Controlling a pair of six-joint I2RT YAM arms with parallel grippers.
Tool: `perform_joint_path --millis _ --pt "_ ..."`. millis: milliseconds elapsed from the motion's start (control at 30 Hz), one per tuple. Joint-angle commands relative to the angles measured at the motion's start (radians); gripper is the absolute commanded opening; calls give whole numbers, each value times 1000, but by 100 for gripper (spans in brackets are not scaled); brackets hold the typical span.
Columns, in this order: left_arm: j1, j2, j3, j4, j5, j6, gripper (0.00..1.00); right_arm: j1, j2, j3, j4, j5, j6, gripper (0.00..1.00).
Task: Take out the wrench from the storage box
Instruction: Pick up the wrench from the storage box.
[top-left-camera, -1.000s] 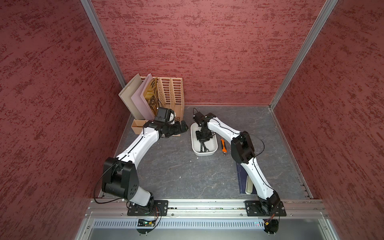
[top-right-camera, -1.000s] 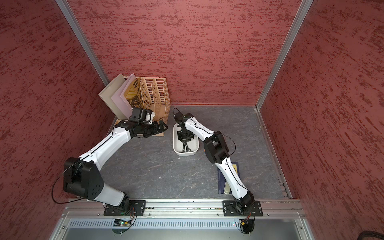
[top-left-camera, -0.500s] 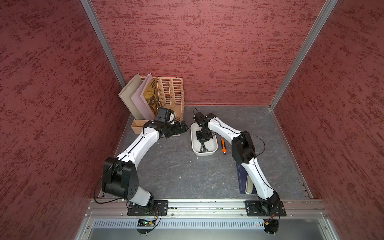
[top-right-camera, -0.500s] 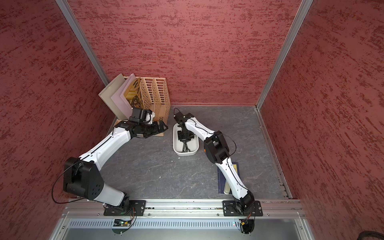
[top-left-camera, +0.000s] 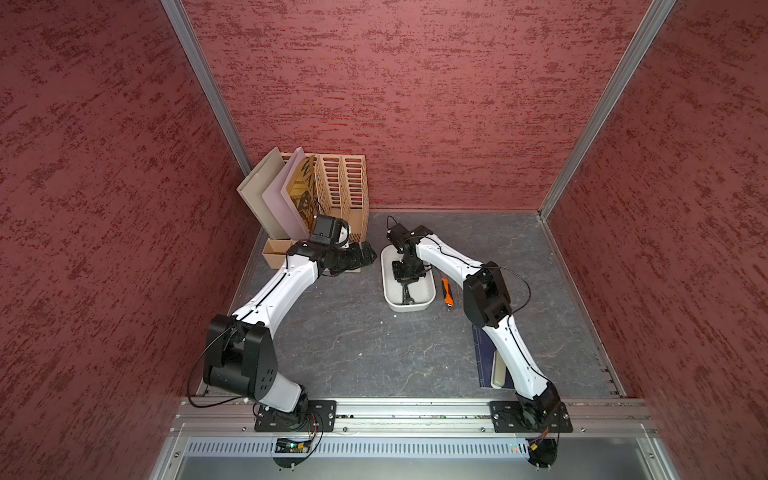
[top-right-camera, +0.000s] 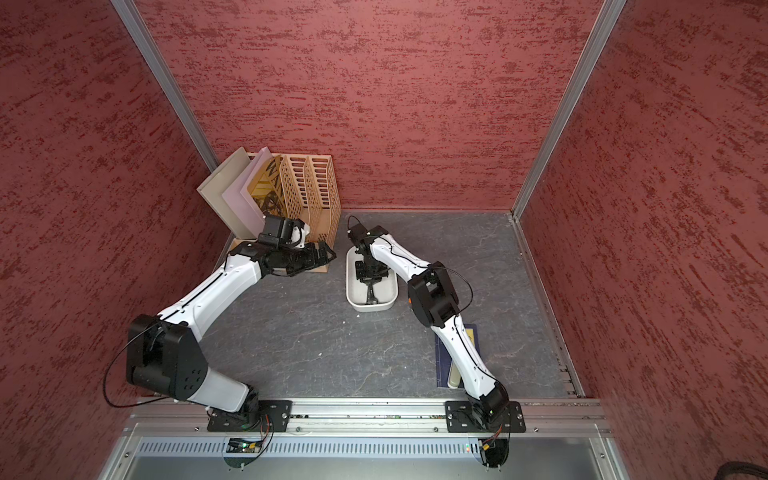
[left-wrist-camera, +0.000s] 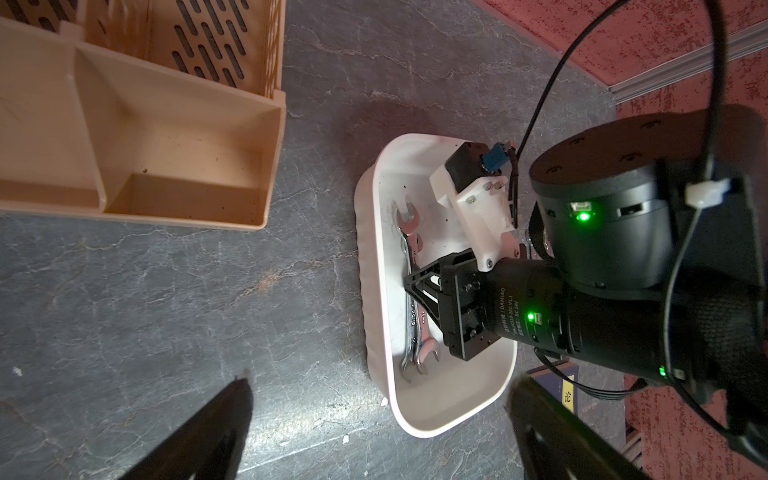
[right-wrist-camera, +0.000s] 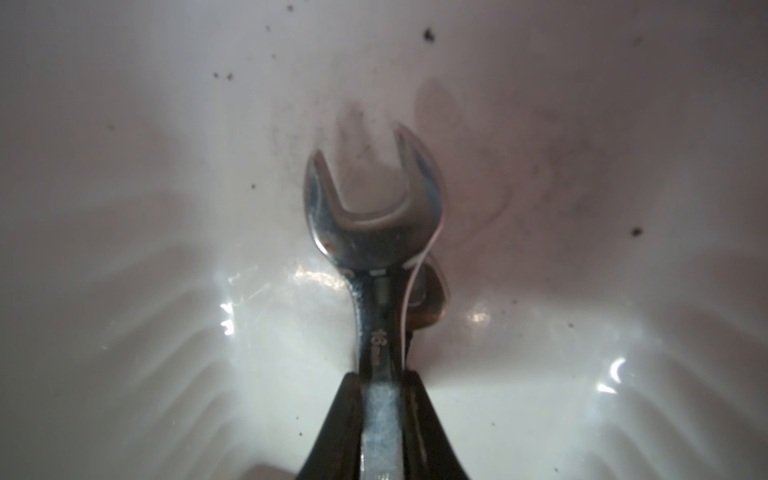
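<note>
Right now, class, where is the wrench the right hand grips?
In the right wrist view, the wrench is pinched in the right hand inside the white storage box, alongside a second wrench.

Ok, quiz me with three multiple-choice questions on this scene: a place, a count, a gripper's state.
1. Where is the orange cutter? A in the storage box; B on the table beside it; C in the file rack.
2. How many wrenches lie in the box? A one; B two; C four.
3. The right gripper is: A wide open; B shut on nothing; C shut on a wrench.
Answers: B, it lies outside the box's wall; B, two overlap; C, it clamps the shaft.
</note>
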Motion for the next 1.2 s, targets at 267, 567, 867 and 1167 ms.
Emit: perform_joint_path --millis 267,567,867,1167 --pt "-4 -25 -9 17 10 1 100 -3 -62 44 24 39 44 7" --pt "-4 -24 -5 14 10 4 100 -3 -15 38 40 14 88 7" --pt "-4 -23 -6 12 11 5 100 1 -22 -5 57 -11 96 16" --pt "-5 -26 -6 13 13 4 100 1 -43 -26 53 23 81 22"
